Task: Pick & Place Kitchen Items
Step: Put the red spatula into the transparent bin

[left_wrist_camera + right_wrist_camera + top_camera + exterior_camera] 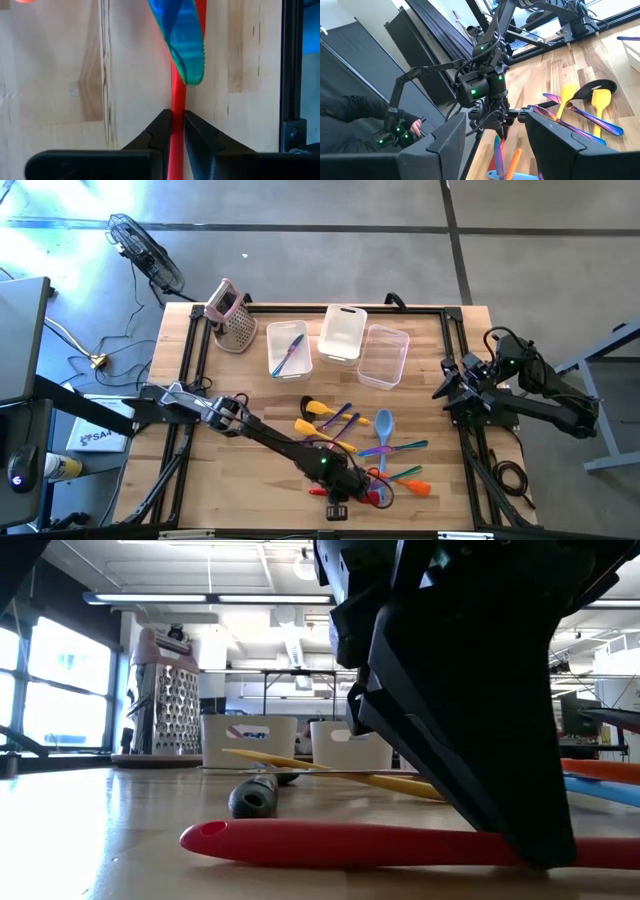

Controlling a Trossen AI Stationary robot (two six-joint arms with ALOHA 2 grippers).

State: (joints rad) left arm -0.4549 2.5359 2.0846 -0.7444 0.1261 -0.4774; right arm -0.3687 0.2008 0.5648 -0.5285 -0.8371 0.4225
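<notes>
Lying flat near the front edge of the wooden bench (200, 480), the long thin red plastic utensil (176, 95) looks light, stiff and a bit slippery, and the left claw (178, 125) is squeezed shut on its skinny handle, a good spot.

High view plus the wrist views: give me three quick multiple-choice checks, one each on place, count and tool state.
1. Where is the left tool?
A. over the tubs
B. at the table's near edge
C. beside the grater

2. How many clear tubs stand on the table?
A. one
B. three
C. five

3. The left tool is:
A. wide open
B. shut on the red utensil
C. shut on nothing

Key: 1 B, the high view shows the arm reaching to the near edge; 2 B, three tubs sit in a row beside the grater; 3 B, the left wrist view shows both fingers pinching the red handle.
</notes>
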